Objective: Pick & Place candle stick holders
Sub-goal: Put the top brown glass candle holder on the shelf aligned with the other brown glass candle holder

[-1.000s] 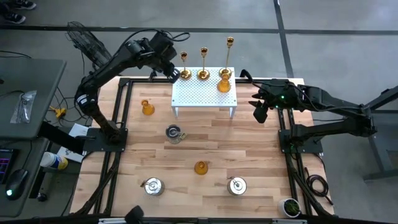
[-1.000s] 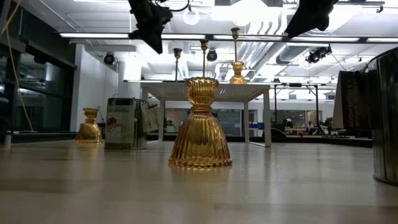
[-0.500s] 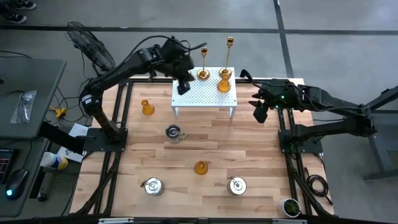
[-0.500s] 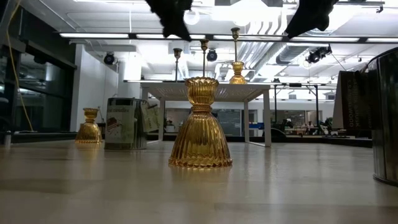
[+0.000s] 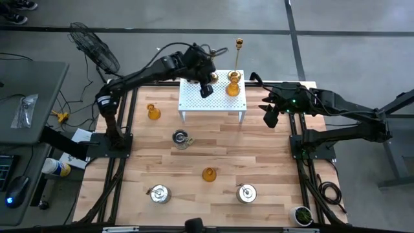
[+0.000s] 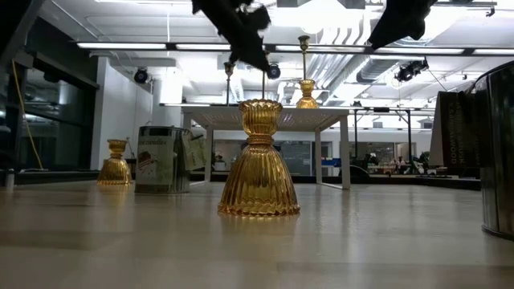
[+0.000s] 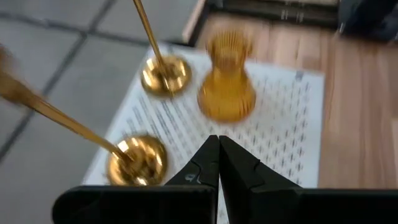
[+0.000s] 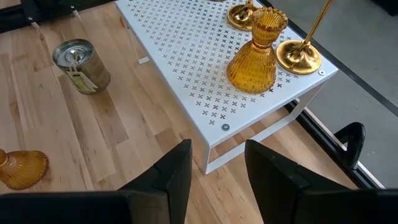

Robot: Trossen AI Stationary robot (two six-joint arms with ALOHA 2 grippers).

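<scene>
White perforated rack [image 5: 212, 97] stands at the tabletop's [image 5: 272, 168] far edge, carrying gold candlesticks [image 7: 163, 73] and one amber cup [image 5: 233, 83] along its back. We see open wood in front, where two amber cups [image 5: 209, 174] and three silvery pots [image 5: 246, 193] sit well apart. Our left end effector [image 7: 217, 163] hovers over the rack, fingers closed, empty. Our right end effector [image 8: 217, 163] waits beside the rack, fingers apart, empty.

Place: a lab or workshop hall.
Floor: bare concrete [image 5: 362, 39] is surrounding the wooden surface [image 5: 213, 155].
Ceiling: exposed pipes and strip lights [image 6: 161, 46] are showing.
</scene>
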